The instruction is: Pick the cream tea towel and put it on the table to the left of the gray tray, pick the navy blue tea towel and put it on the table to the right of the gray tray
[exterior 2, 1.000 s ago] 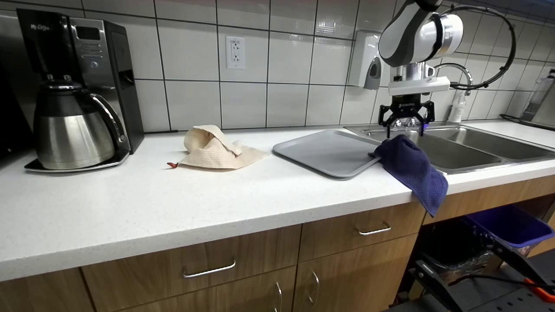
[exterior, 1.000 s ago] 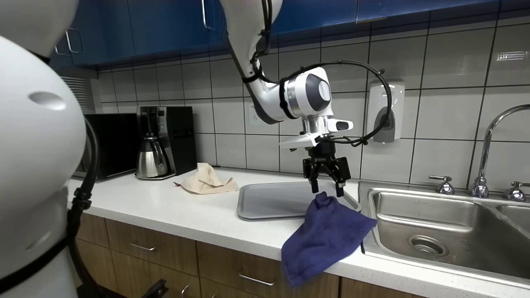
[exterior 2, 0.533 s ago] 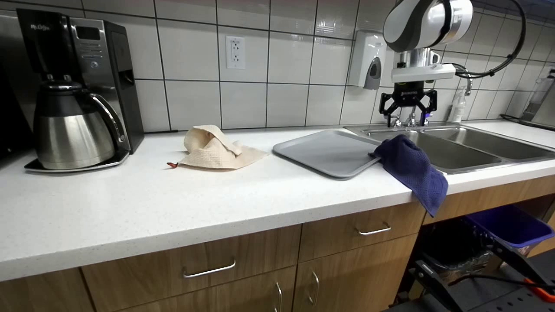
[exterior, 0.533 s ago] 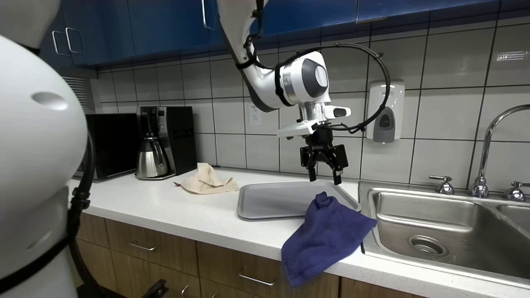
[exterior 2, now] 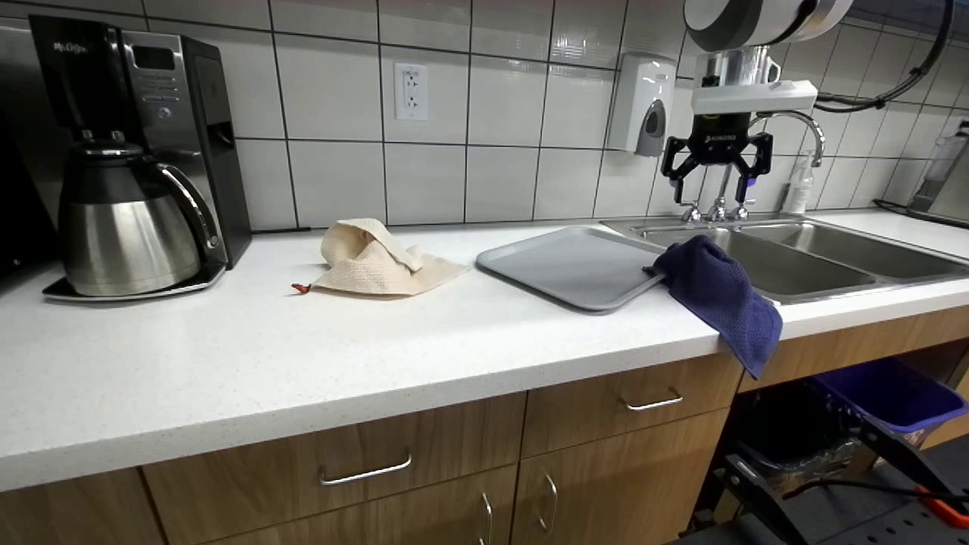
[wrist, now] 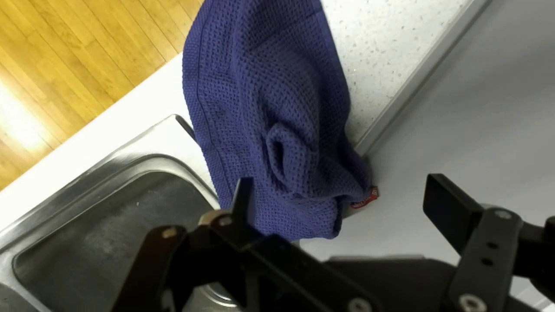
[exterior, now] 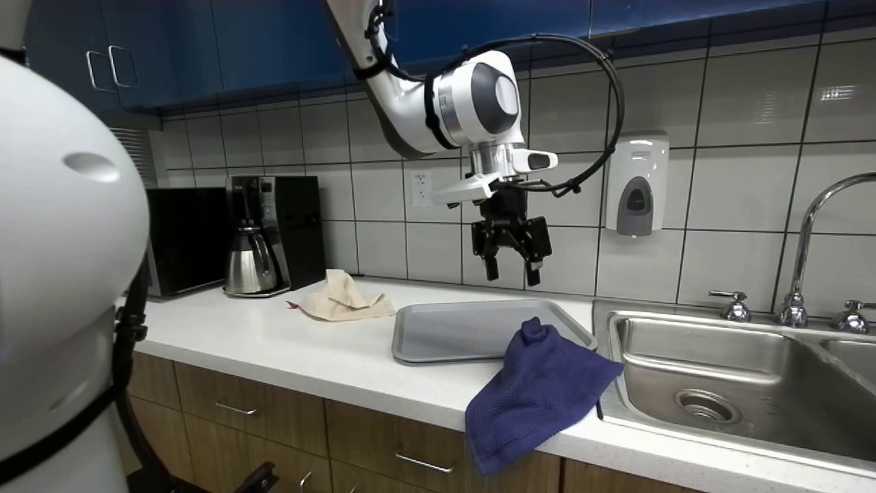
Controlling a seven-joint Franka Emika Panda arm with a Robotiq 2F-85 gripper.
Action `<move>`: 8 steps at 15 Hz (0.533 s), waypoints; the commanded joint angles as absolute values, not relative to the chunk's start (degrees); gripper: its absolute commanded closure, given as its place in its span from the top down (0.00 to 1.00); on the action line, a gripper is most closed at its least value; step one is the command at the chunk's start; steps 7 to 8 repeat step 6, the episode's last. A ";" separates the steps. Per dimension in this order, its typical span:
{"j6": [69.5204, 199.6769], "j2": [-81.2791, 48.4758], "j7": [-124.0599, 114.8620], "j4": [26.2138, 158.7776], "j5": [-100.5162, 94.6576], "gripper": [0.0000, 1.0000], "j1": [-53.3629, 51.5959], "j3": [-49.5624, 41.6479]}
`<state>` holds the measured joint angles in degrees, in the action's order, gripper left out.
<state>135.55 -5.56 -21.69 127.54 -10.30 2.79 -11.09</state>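
Exterior views both show the table (exterior 2: pixel 227 356), the sink (exterior: pixel 698 349) let into it and, left of that, the gray tray (exterior 2: pixel 556 261); the navy blue tea towel (exterior: pixel 540 390) lies at the tray's right end, one corner over the rim, its lower part hanging past the table's front edge; that overhang's weight could well drag it off, a nudge could tip its side into the sink, and a careless lift might shift the tray into the cream tea towel (exterior 2: pixel 378 265), lying just left of it; the navy blue tea towel's long axis runs from tray to front edge, free end pointing down; the cream tea towel stretches roughly along the table, a flat corner aimed at the tray; the gripper (exterior: pixel 512 272) hangs above, jaws spread wide with nothing between; a red tag (wrist: pixel 366 198) shows at the navy corner in the wrist view.
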 commanded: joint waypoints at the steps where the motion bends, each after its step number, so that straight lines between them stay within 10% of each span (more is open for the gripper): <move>1: 135.93 2.06 -20.19 133.69 -10.97 1.00 3.23 -8.98; 8: 135.38 2.43 -20.93 133.84 -10.96 1.00 3.90 -6.83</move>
